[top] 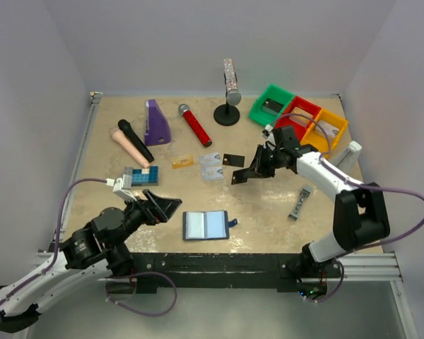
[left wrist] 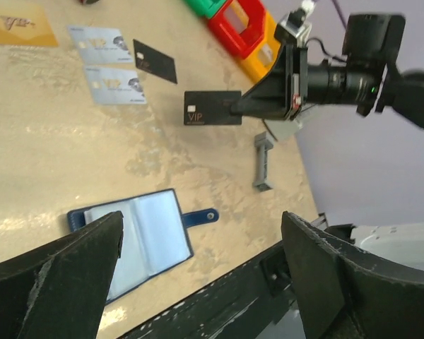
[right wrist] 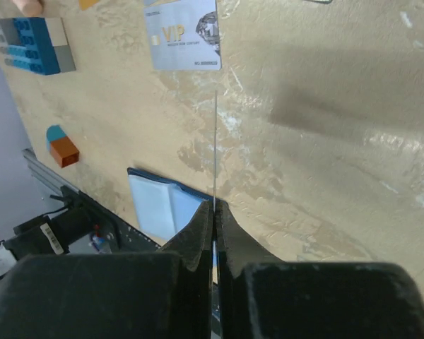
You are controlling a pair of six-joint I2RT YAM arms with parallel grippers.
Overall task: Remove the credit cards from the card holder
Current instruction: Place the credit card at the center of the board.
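Observation:
The navy card holder point(top: 205, 225) lies open and flat near the front edge, its pale blue pockets up; it also shows in the left wrist view point(left wrist: 131, 244) and the right wrist view point(right wrist: 162, 205). An orange-gold card point(top: 182, 162), two silvery cards point(top: 211, 166) and one black card point(top: 233, 159) lie on the table behind it. My right gripper point(top: 247, 173) is shut on a second black card point(left wrist: 212, 107) and holds it above the table; the right wrist view shows this card edge-on point(right wrist: 215, 141). My left gripper point(top: 164, 207) is open and empty, left of the holder.
A blue toy-brick block point(top: 141, 176) lies at the left. Two microphones point(top: 195, 124), a purple object point(top: 156, 121) and a black stand point(top: 227, 113) are at the back. Green, red and yellow bins point(top: 299, 116) are back right. A grey clip point(top: 300, 203) lies right.

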